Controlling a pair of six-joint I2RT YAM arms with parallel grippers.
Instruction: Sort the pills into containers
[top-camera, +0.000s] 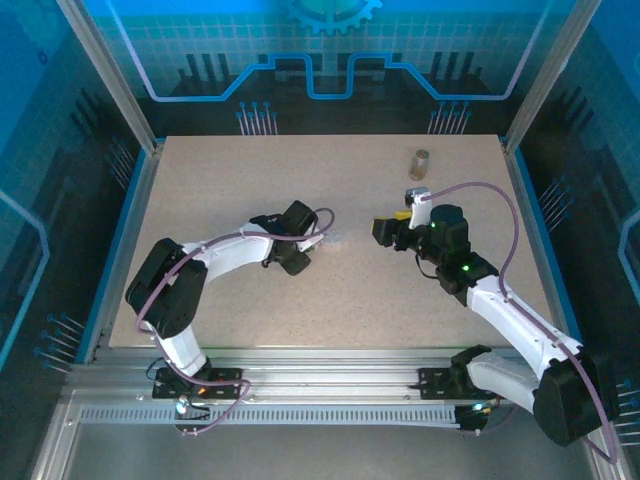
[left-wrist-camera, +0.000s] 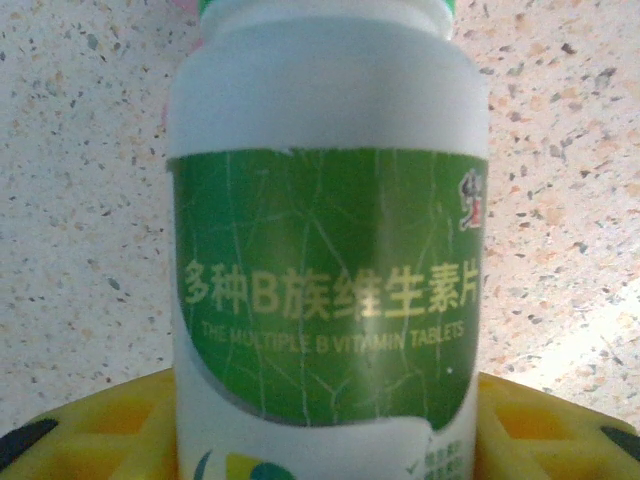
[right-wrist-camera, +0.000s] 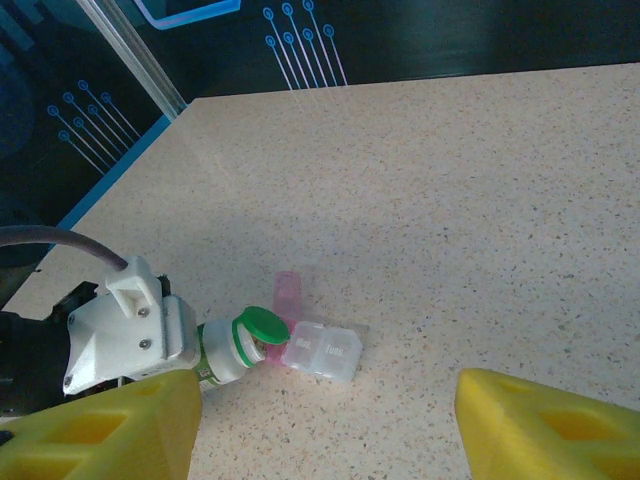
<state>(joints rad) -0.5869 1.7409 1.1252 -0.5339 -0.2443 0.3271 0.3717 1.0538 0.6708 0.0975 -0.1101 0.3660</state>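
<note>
While my left gripper (top-camera: 308, 248) is clamped on the white bottle (left-wrist-camera: 320, 250), I read a green label (left-wrist-camera: 330, 290) with yellow characters and "THE MULTIPLE B VITAMIN TABLETS"; the bottle is held roughly level, its green cap (right-wrist-camera: 262, 328) just ahead of the fingers, beside a clear pill box (right-wrist-camera: 322, 350) and a pink pill box section. Its base is cut off between the yellow fingers (left-wrist-camera: 90, 430), and what the pill box holds is too small to tell. My right gripper (right-wrist-camera: 325, 440) faces it, angled down, jaws wide and empty, a brownish vial (top-camera: 420, 163) well off to its side.
</note>
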